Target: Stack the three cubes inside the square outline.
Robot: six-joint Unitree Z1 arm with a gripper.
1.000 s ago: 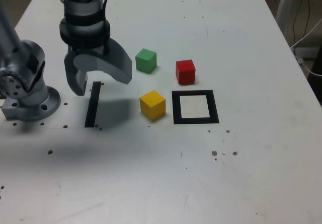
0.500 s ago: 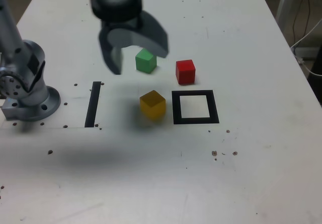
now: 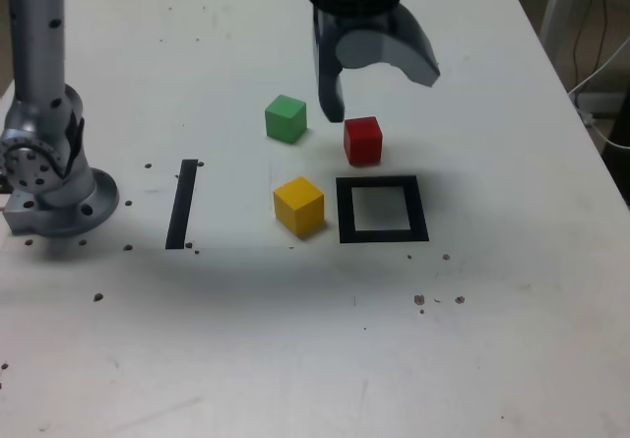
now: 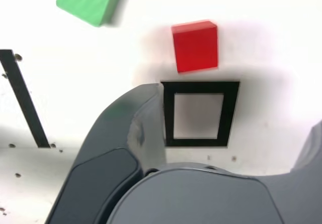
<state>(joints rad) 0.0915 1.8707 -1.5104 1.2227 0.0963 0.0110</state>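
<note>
The hand (image 3: 379,89) hangs wide open above the red cube (image 3: 363,140).

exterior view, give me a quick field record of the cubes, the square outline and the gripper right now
red cube: on the table, just outside the square's far edge
yellow cube: beside the square, on the exterior view's left
green cube: farther back, apart from the others
square outline: nothing inside it
stack: not begun
gripper: open, holding nothing, above the red cube
black tape strip: toward the exterior view's left
</note>
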